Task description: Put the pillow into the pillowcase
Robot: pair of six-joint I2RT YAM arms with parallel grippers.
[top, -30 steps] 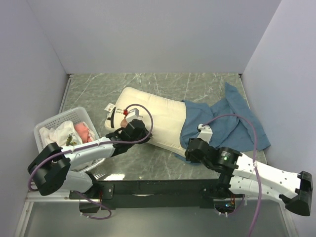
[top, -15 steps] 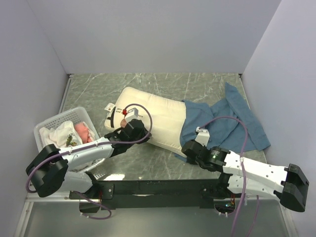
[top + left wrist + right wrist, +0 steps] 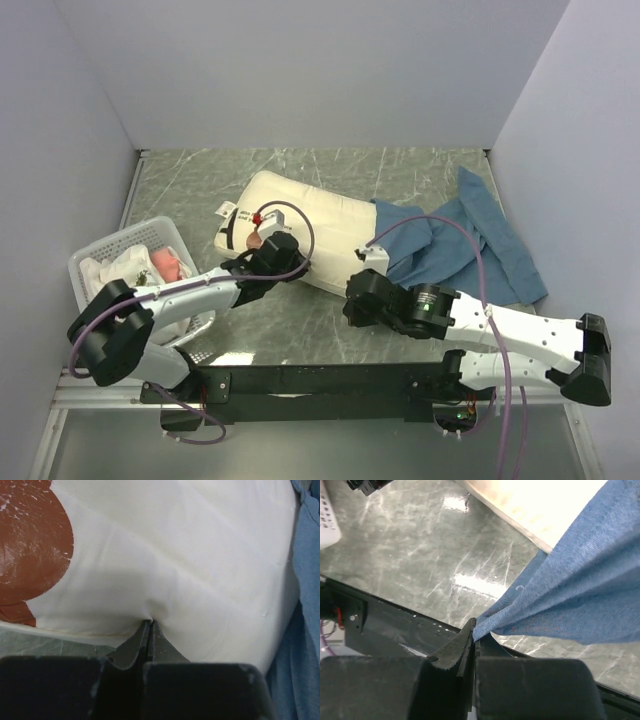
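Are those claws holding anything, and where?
The left gripper pinches the pillow at its near edge; the right gripper pinches the blue pillowcase by a bunched edge.

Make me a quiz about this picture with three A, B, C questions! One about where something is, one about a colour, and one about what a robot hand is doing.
1. Where is the white basket?
A) left of the pillow
B) on top of the pillow
C) hanging on the wall

2. What colour is the pillowcase?
A) red
B) blue
C) yellow

3. What is the left hand doing?
A) hanging wide open in the air
B) pinching the pillow's cloth
C) holding the basket

Answers:
1 A: the top view shows the basket off to the pillow's left.
2 B: the top and right wrist views both show blue cloth.
3 B: the left wrist view shows its fingers shut on a pucker of cream fabric.
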